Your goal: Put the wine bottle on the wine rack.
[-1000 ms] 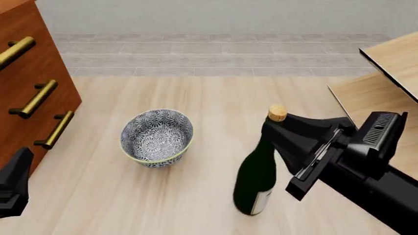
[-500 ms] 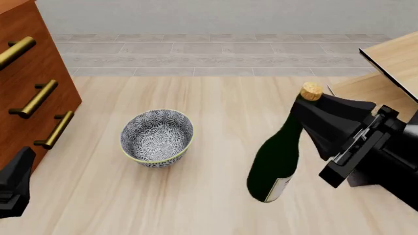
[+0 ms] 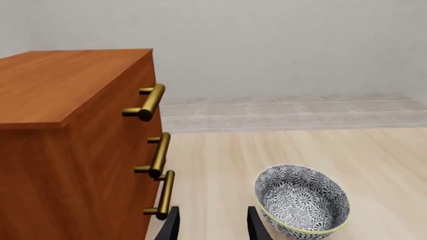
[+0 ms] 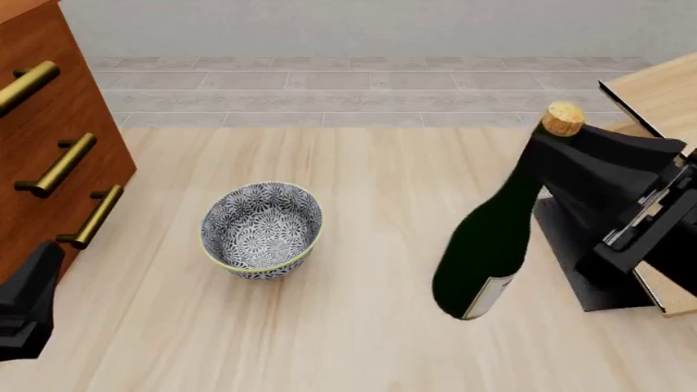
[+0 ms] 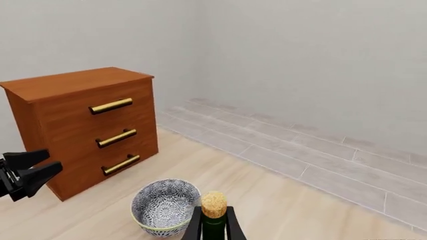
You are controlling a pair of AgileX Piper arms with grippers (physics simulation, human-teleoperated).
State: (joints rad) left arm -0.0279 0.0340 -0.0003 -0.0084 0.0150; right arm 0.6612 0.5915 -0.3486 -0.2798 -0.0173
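Pale wood counter [image 4: 360, 163]: one wine bottle [image 4: 490, 245], one bowl [image 4: 261, 229], one cabinet [image 4: 49, 155], one wine rack [image 4: 654, 106].
The right hand [image 4: 566, 163] is gripping the bottle's neck beside the rack; its long axis is tilting, cork [image 4: 563, 118] pointing toward 1 o'clock. The right wrist view is showing only cork and neck of the bottle, plus the bowl and cabinet. The left hand [image 3: 212, 225] is idling, fingers parted narrowly, beside the cabinet.

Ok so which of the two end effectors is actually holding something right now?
The right end effector, at the right of the front view: it is clamped on the neck of the wine bottle, just under the cork. The left end effector is open with nothing between its fingers.
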